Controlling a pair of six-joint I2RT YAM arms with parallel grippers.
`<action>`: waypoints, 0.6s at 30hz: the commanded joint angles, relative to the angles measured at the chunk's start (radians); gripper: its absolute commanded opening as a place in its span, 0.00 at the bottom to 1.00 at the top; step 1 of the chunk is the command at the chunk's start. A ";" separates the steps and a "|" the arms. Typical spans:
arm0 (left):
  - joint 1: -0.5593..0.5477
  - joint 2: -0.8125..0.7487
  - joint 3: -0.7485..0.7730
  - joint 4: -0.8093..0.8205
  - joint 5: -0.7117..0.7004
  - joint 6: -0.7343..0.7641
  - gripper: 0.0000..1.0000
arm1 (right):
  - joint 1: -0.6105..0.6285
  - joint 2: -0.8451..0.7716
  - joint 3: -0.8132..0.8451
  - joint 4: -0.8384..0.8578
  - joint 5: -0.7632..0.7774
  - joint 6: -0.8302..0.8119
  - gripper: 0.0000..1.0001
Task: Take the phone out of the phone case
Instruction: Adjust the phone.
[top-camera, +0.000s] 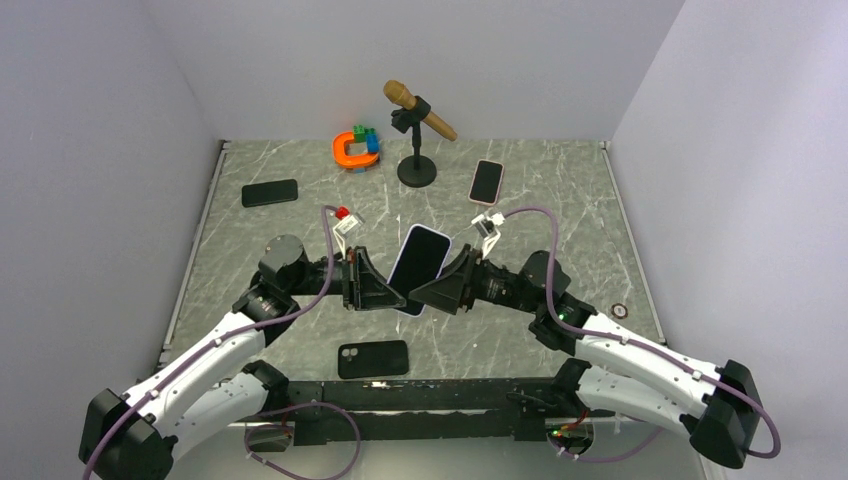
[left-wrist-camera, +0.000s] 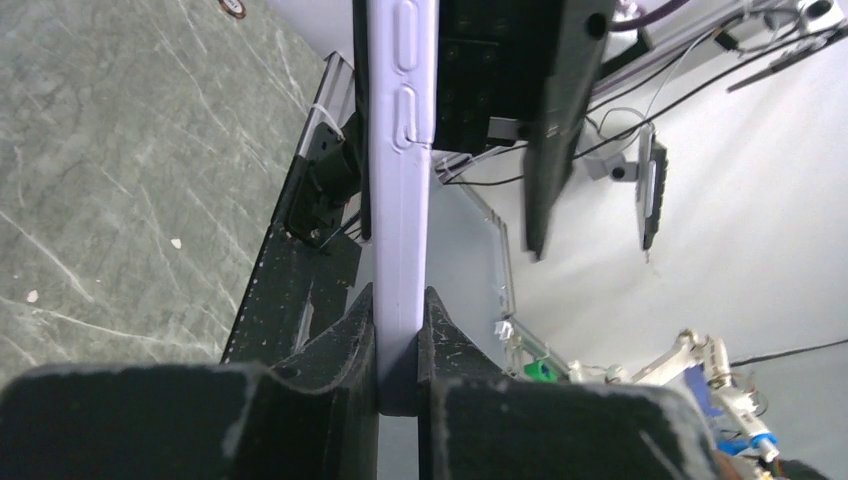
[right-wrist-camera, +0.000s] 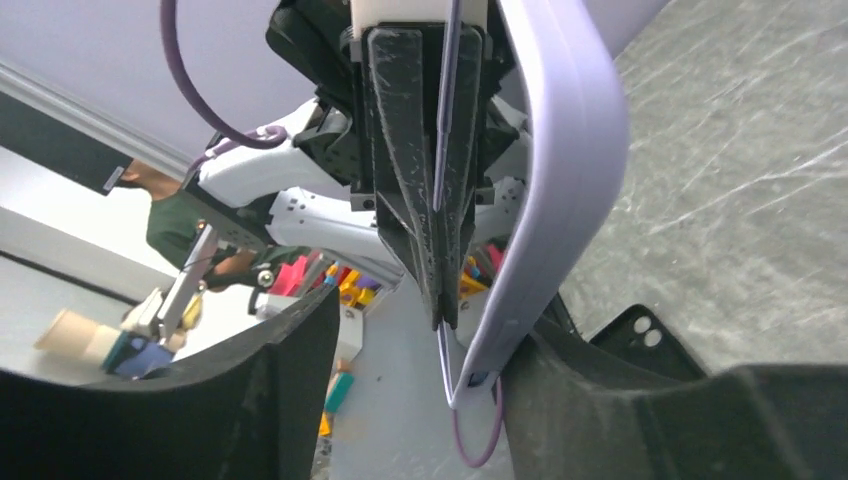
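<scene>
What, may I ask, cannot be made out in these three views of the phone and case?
Top view: parts of the lower sides of the phone case; the left gripper and right gripper cover them.
Left wrist view: the phone case shows edge-on, front and back unseen.
Top view: the small round thing at right, too small to name.

Noted: phone case (left-wrist-camera: 400, 200) — smooth, matt lilac plastic, rubbery look. The phone (top-camera: 420, 257) screen is glossy black. The left gripper (left-wrist-camera: 400, 305) fingers (left-wrist-camera: 320, 385) — matt black plastic, scuffed. The table (top-camera: 560, 215): marbled grey, dull sheen.
</scene>
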 joint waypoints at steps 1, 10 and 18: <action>-0.001 0.005 -0.014 0.144 -0.002 -0.064 0.00 | -0.048 -0.057 0.041 0.075 0.004 0.038 0.63; -0.009 0.006 -0.035 0.280 0.047 -0.159 0.00 | -0.151 0.054 0.032 0.299 -0.103 0.158 0.60; -0.017 -0.008 -0.010 0.182 0.028 -0.138 0.24 | -0.161 0.107 0.009 0.415 -0.074 0.246 0.00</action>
